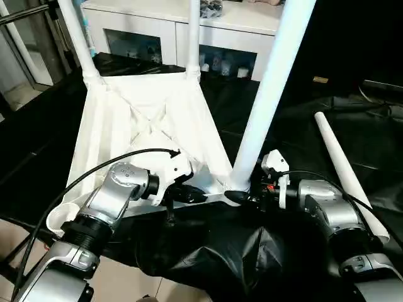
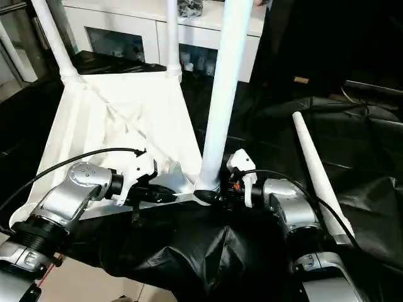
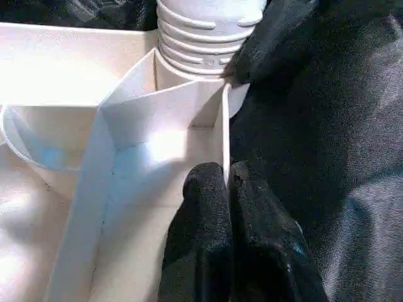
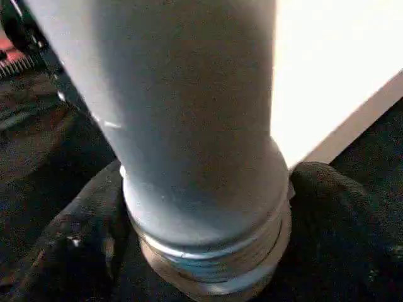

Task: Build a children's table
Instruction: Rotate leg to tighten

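The white table top (image 1: pixel 126 126) lies upside down on black cloth, ribs facing up. Two legs (image 1: pixel 75 38) (image 1: pixel 194 38) stand in its far corner sockets. A third leg (image 1: pixel 267 94) stands in the near right socket, its threaded base (image 4: pixel 208 251) showing in the right wrist view. My left gripper (image 3: pixel 225 176) is shut on the top's thin near rim (image 3: pixel 225 126), just left of that leg. My right gripper (image 1: pixel 242 196) is open, its fingers (image 4: pixel 69 251) flanking the leg's base. A fourth leg (image 1: pixel 346 170) lies loose on the cloth to the right.
The near left corner socket (image 1: pixel 60 217) holds no leg. Black cloth (image 1: pixel 208 251) covers the work surface and bunches up between my forearms. A white glass-door cabinet (image 1: pixel 182 31) stands close behind the table top. Pale floor (image 1: pixel 126 283) shows at the near left.
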Controlling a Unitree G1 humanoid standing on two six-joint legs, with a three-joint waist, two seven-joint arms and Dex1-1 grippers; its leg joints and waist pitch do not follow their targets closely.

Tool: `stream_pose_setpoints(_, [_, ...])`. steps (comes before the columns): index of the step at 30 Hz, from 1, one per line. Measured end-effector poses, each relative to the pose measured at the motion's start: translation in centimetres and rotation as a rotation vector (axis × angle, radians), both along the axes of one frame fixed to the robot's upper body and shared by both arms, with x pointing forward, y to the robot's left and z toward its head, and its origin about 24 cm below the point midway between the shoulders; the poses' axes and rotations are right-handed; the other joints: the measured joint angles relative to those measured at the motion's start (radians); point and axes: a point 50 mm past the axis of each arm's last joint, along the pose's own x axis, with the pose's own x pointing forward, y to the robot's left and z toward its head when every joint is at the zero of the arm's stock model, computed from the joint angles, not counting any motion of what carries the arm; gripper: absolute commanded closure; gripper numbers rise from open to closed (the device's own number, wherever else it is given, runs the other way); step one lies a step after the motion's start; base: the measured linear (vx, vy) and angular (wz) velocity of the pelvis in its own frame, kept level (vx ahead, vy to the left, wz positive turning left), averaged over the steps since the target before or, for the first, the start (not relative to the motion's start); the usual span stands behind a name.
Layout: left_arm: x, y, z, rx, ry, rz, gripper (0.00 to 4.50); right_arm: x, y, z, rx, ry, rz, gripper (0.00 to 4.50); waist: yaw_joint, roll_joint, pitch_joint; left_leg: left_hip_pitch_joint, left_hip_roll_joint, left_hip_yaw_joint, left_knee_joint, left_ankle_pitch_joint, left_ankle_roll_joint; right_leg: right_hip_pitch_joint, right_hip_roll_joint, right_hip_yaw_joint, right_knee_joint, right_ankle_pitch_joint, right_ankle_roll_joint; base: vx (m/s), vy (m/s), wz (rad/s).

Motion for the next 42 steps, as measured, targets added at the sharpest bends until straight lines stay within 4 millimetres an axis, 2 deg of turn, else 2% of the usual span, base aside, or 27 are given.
stream_pose_setpoints(4, [0.0, 0.0, 0.0, 0.001, 0.002, -0.001, 4.50, 0.1, 0.3, 0.3, 0.000, -0.043, 0.001, 0.14, 0.001, 0.000, 0.000, 0.000, 0.000, 0.000, 0.000, 0.000, 0.000, 0.000, 0.000, 0.000, 0.000, 0.000, 0.000, 0.000, 0.000, 0.00])
stream_pose_setpoints(8, [-0.1, -0.2, 0.0, -0.003, 0.002, -0.007, 4.50, 0.1, 1.5, 1.0, 0.041, -0.084, 0.048, 0.14, 0.001, 0.000, 0.000, 0.000, 0.000, 0.000, 0.000, 0.000, 0.000, 0.000, 0.000, 0.000, 0.000, 0.000, 0.000, 0.000, 0.000, 0.00])
stream_pose_setpoints(12, [-0.1, -0.1, 0.0, 0.001, 0.002, -0.006, 4.50, 0.1, 1.5, 1.3, 0.050, -0.089, 0.069, 0.14, 0.005, 0.000, 0.000, -0.001, 0.000, 0.000, 0.002, 0.000, 0.000, 0.001, 0.000, 0.000, 0.000, 0.000, 0.000, 0.000, 0.000, 0.00])
stream_pose_setpoints(18, [-0.1, -0.1, 0.0, 0.001, 0.002, -0.008, 4.50, 0.1, 1.4, 1.5, 0.051, -0.100, 0.084, 0.66, 0.006, 0.000, 0.000, -0.001, 0.000, 0.000, 0.002, 0.000, 0.000, 0.001, 0.000, 0.000, 0.000, 0.000, 0.000, 0.000, 0.000, 0.00])
stream_pose_setpoints(24, [-0.1, -0.1, -0.1, 0.002, 0.005, -0.007, 4.50, 0.1, 1.0, 0.7, -0.036, -0.092, 0.061, 0.66, 0.004, 0.000, 0.000, -0.001, 0.000, 0.000, 0.002, 0.000, 0.000, 0.001, 0.000, 0.000, 0.000, 0.000, 0.000, 0.000, 0.000, 0.00])
stream_pose_setpoints(32, [-0.2, -0.1, -0.1, 0.003, 0.005, -0.007, 4.50, 0.1, 0.9, 0.6, -0.046, -0.094, 0.061, 0.66, 0.003, 0.000, 0.000, -0.001, 0.000, 0.000, 0.002, 0.000, 0.000, 0.001, 0.000, 0.000, 0.001, 0.000, 0.000, 0.000, 0.000, 0.00])
stream_pose_setpoints(34, [-0.2, -0.1, -0.1, 0.003, 0.005, -0.007, 4.50, 0.1, 0.9, 0.6, -0.045, -0.093, 0.061, 1.03, 0.003, 0.000, 0.000, -0.001, 0.000, 0.000, 0.002, 0.000, 0.000, 0.001, 0.000, 0.000, 0.001, 0.000, 0.000, 0.000, 0.000, 0.00])
stream_pose_setpoints(37, [-0.2, -0.1, -0.1, 0.003, 0.005, -0.007, 4.50, 0.1, 0.9, 0.6, -0.045, -0.093, 0.061, 1.06, 0.003, 0.000, 0.000, -0.001, 0.000, 0.000, 0.002, 0.000, 0.000, 0.001, 0.000, 0.000, 0.001, 0.000, 0.000, 0.000, 0.000, 0.00])
stream_pose_setpoints(38, [-0.2, -0.1, -0.1, 0.003, 0.005, -0.008, 4.50, 0.1, 0.9, 0.6, -0.045, -0.093, 0.061, 1.33, 0.003, 0.000, 0.000, -0.001, 0.000, 0.000, 0.002, 0.000, 0.000, 0.001, 0.000, 0.000, 0.001, 0.000, 0.000, 0.000, 0.000, 0.00])
stream_pose_setpoints(42, [-0.2, -0.1, -0.1, 0.003, 0.005, -0.008, 4.50, 0.1, 0.9, 0.6, -0.045, -0.093, 0.060, 1.52, 0.004, 0.000, 0.000, -0.001, 0.000, 0.000, 0.002, 0.000, 0.000, 0.001, 0.000, 0.000, 0.001, 0.000, 0.000, 0.000, 0.000, 0.00])
